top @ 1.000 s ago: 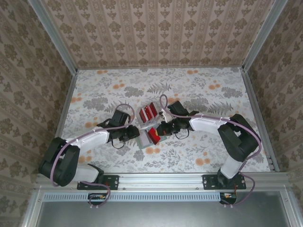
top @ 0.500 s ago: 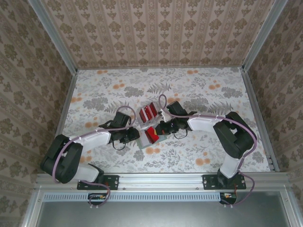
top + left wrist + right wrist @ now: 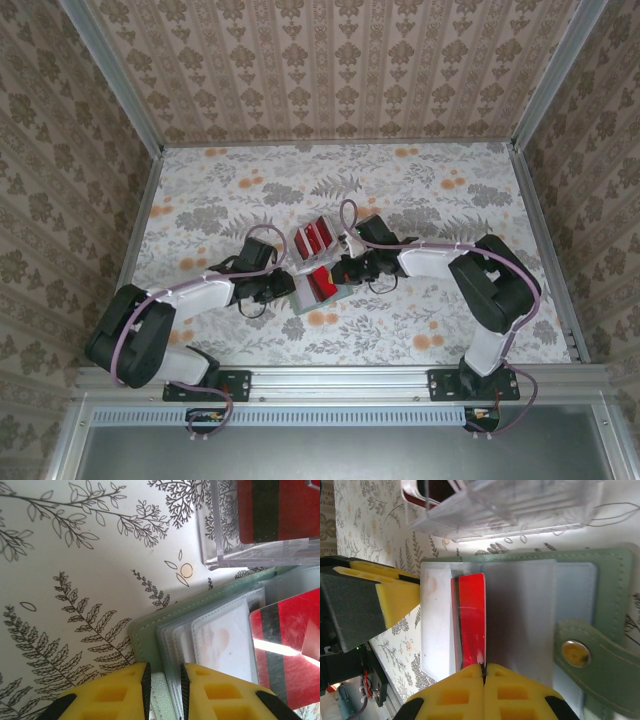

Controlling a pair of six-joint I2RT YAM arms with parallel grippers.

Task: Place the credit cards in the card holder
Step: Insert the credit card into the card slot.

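Near the middle of the table (image 3: 450, 210), the card holder (image 3: 304, 297) lies open, at 6 o'clock of the clear box (image 3: 313, 237) that holds the other credit cards (image 3: 272, 510). From the holder's 9 o'clock side, the left gripper (image 3: 163, 680) has its yellow pads nipped on the sage-green cover edge, pinning the wallet flat. From 3 o'clock, the right gripper (image 3: 484, 672) is pressed together on one credit card (image 3: 471, 620), pinching it by a short end. The card's free end lies among the pale plastic sleeves. Whether it has entered a pocket mouth is hard to tell.

The card looks thin, light and stiff, with a glossy face that may slip between foam pads. A firm pinch at the very end seems best, leaving most of its length free to slide in. It should push straight without buckling, but a slight tilt would likely jam a corner on a sleeve lip. The holder looks soft and light, so it would probably skid or fold if pushed. Its stitched cover edge, away from the snap (image 3: 576, 653), is the sensible place to hold it.
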